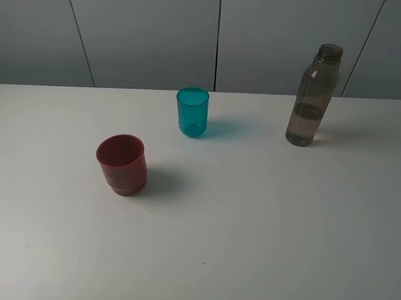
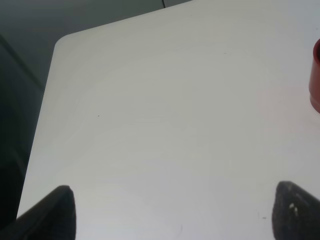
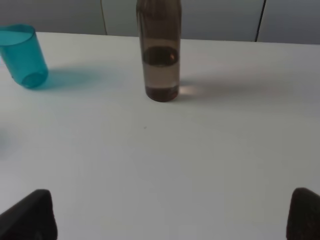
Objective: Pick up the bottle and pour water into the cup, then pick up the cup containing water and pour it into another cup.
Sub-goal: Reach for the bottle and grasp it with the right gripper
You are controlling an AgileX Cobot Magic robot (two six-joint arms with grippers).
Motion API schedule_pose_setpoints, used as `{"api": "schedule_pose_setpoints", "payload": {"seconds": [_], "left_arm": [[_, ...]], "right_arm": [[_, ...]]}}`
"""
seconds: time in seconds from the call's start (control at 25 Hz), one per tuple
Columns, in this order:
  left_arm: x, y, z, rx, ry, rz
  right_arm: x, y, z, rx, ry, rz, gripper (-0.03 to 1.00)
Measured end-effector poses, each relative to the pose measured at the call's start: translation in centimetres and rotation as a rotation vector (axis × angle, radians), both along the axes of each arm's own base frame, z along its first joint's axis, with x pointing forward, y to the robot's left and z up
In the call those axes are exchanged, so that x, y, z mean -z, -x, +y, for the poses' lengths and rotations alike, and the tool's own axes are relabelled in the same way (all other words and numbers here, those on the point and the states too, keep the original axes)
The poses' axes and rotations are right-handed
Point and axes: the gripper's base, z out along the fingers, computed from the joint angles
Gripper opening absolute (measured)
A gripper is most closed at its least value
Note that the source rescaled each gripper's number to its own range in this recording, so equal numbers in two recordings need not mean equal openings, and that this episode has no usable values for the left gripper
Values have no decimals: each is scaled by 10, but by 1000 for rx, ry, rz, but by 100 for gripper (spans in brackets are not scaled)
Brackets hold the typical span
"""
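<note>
Right wrist view: the wide-open right gripper (image 3: 170,217) faces the uncapped bottle (image 3: 161,65), upright and well apart from the cup (image 3: 22,55); it should probably advance level, straddle the lower body and close gently.

My worktop (image 1: 263,240) is plain white, with no pattern. The bottle (image 1: 313,97) is smoky grey-brown and see-through, the cup (image 1: 192,112) translucent teal-blue, another cup (image 1: 122,163) opaque dark red. My fingers (image 3: 30,217) are black. The wall panels (image 1: 148,26) behind are pale grey, split by dark seams.
</note>
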Motion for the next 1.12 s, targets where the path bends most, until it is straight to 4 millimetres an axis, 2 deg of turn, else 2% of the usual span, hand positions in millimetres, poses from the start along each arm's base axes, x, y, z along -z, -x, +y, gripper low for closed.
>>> {"api": "schedule_pose_setpoints", "payload": {"seconds": [0.4, 0.52, 0.6, 0.76, 0.88, 1.12], "left_arm": [[0, 0, 0, 0, 0, 0], [0, 0, 0, 0, 0, 0], [0, 0, 0, 0, 0, 0], [0, 0, 0, 0, 0, 0], [0, 0, 0, 0, 0, 0], [0, 0, 0, 0, 0, 0]], "right_arm": [[-3, 0, 2, 1, -44, -15, 100], [-20, -5, 2, 6, -49, -35, 100], [-39, -12, 1, 8, -51, -45, 100], [-75, -40, 0, 16, -54, -41, 100], [-90, -69, -1, 19, -45, -24, 100], [-86, -134, -3, 47, -49, 21, 100]]}}
